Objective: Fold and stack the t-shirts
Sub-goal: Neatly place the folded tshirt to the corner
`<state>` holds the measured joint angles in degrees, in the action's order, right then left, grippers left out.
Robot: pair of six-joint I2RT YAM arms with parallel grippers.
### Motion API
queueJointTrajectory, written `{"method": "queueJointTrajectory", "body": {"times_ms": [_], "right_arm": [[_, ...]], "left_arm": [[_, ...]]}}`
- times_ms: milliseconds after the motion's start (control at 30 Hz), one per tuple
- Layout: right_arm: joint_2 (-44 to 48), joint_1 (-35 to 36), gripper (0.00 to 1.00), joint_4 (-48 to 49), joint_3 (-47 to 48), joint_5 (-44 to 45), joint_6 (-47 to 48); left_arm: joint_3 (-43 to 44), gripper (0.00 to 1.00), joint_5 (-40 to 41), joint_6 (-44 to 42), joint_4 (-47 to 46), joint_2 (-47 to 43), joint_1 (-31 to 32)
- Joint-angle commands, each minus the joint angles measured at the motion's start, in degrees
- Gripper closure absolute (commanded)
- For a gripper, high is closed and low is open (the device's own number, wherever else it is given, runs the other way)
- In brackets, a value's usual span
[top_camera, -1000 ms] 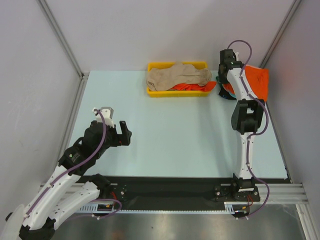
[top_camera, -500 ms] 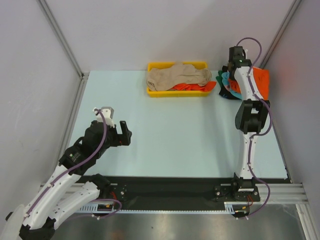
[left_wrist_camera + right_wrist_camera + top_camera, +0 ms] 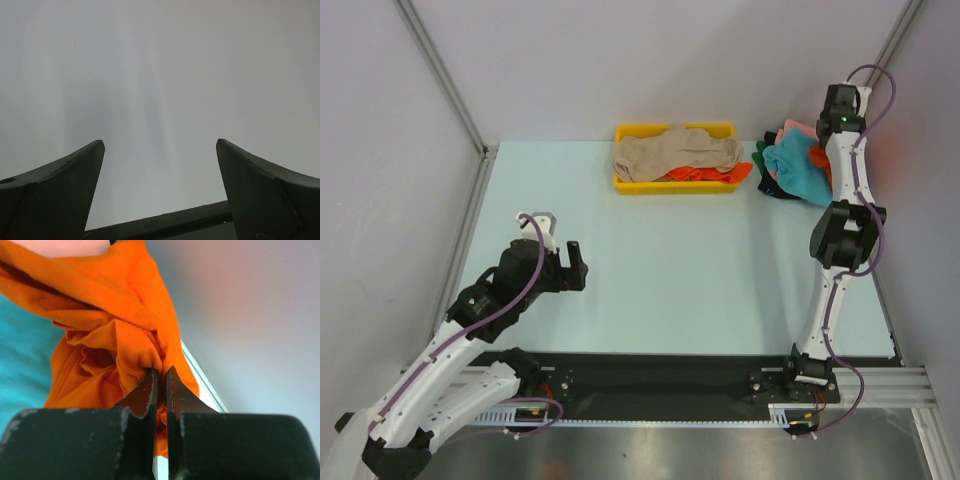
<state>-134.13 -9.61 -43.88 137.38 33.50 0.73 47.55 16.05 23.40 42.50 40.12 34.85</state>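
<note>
The orange t-shirt (image 3: pixel 115 335) is soft matt cloth, deeply creased; the teal t-shirt (image 3: pixel 800 168) and beige t-shirt (image 3: pixel 675 150) look equally dull and limp. The tray (image 3: pixel 640 186) is shiny yellow plastic, the bench (image 3: pixel 680 270) smooth, pale and matt, the right fingers (image 3: pixel 142 395) dark matt plastic

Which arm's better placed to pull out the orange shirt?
Right. The right gripper is shut on the orange t-shirt at the pile; the left gripper is open, far across the table.

No readable text, label, brand or number anywhere (all three views alike)
</note>
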Motion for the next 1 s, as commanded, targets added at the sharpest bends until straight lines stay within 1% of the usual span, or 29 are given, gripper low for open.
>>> {"method": "queueJointTrajectory", "body": {"times_ms": [0,67,200,233,367,433,500,567,700,767,833,867,900,933,967], "right_arm": [[4.5,1.9,1.0,3.8,-1.1,2.4,3.0],[4.3,3.2,1.0,5.8,-2.5,2.8,4.5],[3.1,9.0,1.0,9.3,-4.3,6.7,9.8],[2.8,9.4,1.0,9.9,-4.8,7.3,10.6],[2.7,14.4,1.0,12.3,-8.6,9.3,12.7],[3.8,16.6,1.0,15.2,-12.9,9.5,14.1],[4.0,17.9,1.0,17.1,-15.6,10.3,14.6],[3.4,19.0,1.0,17.5,-16.4,10.7,15.1],[0.5,20.3,1.0,17.2,-16.0,12.4,16.1],[-0.2,20.2,1.0,16.0,-14.6,13.7,14.9],[-0.2,20.1,0.77,13.6,-13.1,13.3,13.9],[0.1,20.0,0.63,12.7,-11.6,12.3,13.4],[0.6,19.5,0.41,11.4,-11.1,11.6,11.9],[1.5,19.3,0.33,10.8,-10.8,10.7,11.1],[3.3,19.0,0.29,10.5,-10.7,8.4,10.2]], "left_arm": [[-0.4,0.0,-0.6,-1.3,-2.1,-0.2,-0.3],[-0.4,0.0,-0.6,-1.3,-2.0,-0.4,-0.3],[-0.4,0.0,-0.4,-1.3,-1.9,-0.8,-0.3],[-0.4,0.0,-0.4,-1.2,-2.0,-1.0,-0.3],[-0.4,0.0,-0.4,-1.2,-1.9,-1.6,-0.3],[-0.4,0.0,-0.5,-1.2,-2.0,-1.7,-0.3],[-0.5,0.0,-0.6,-1.3,-1.9,-2.0,-0.3],[-0.4,0.0,-0.6,-1.3,-2.0,-2.2,-0.3],[-0.5,0.0,-0.6,-1.3,-2.0,-2.5,-0.3],[-0.5,0.0,-0.6,-1.3,-2.0,-2.6,-0.3],[-0.5,0.0,-0.6,-1.3,-2.1,-2.5,-0.3],[-0.5,0.0,-0.6,-1.3,-2.0,-2.5,-0.3],[-0.5,0.0,-0.5,-1.3,-2.0,-2.4,-0.3],[-0.5,0.0,-0.5,-1.3,-2.0,-2.4,-0.3],[-0.5,0.0,-0.6,-1.3,-2.0,-2.3,-0.3]]}}
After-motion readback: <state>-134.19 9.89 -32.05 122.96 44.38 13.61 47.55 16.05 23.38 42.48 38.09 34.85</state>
